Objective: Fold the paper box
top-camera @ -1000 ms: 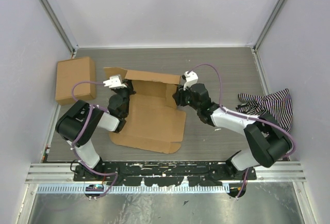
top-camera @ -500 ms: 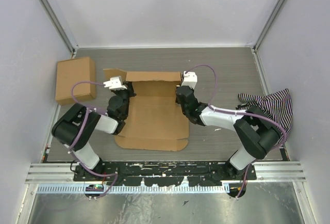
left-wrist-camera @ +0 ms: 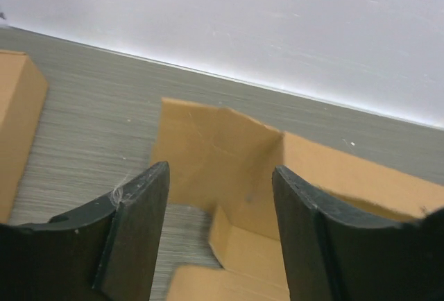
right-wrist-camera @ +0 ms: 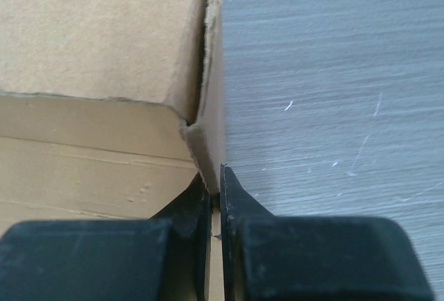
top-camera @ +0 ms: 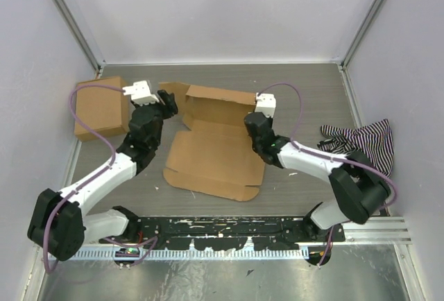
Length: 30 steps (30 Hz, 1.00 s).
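Observation:
The paper box (top-camera: 215, 155) is a brown cardboard sheet lying on the table, with its back panel (top-camera: 220, 104) creased upright. My right gripper (top-camera: 251, 129) is shut on the box's upright right side flap (right-wrist-camera: 212, 107), pinching the flap's near edge between its fingertips (right-wrist-camera: 232, 197). My left gripper (top-camera: 166, 103) hovers open just beyond the sheet's back left corner, holding nothing. Between its open fingers (left-wrist-camera: 142, 231), the left wrist view shows the raised left flap (left-wrist-camera: 208, 155) a short way ahead, untouched.
A ready-made brown cardboard box (top-camera: 101, 107) stands at the back left, close behind my left arm and visible at the left edge (left-wrist-camera: 17, 121) of the left wrist view. A striped cloth (top-camera: 361, 145) lies at the right wall. White walls enclose the table on three sides.
My left gripper opened, let go of the box's left side, and drew back to the left. The right gripper closed on the right flap. The sheet shifted slightly right.

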{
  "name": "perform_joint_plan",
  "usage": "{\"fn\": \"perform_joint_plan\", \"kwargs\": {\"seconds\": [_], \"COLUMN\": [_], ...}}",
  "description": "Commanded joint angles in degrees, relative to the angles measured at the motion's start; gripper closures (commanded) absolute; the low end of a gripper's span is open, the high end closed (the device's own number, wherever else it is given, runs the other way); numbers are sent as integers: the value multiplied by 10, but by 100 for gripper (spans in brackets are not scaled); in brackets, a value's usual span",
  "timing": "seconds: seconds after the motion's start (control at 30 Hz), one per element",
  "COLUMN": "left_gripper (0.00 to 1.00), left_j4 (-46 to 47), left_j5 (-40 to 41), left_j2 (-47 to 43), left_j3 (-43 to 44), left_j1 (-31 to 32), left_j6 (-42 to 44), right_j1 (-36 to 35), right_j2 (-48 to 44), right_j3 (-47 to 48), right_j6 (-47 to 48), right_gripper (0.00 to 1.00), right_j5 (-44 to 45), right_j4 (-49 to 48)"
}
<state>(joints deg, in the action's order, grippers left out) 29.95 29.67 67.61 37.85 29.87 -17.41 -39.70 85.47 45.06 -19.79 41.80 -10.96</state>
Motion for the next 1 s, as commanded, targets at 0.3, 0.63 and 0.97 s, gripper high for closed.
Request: {"fn": "perform_joint_plan", "kwargs": {"seconds": [0.3, 0.63, 0.97], "left_gripper": [34, 36, 49], "left_j4": [-202, -24, 98], "left_j5": [-70, -130, -280], "left_j2": [178, 347, 284], "left_j3": [164, 204, 59], "left_j1": [-156, -168, -167], "left_j6": [-86, -44, -93], "right_j1": [159, 182, 189], "right_j2": [-157, -159, -149], "right_j3": [-77, -84, -54], "right_j6": [111, 105, 94], "right_gripper": [99, 99, 99], "right_j5": [-236, -315, -322], "right_j4": [21, 14, 44]}}
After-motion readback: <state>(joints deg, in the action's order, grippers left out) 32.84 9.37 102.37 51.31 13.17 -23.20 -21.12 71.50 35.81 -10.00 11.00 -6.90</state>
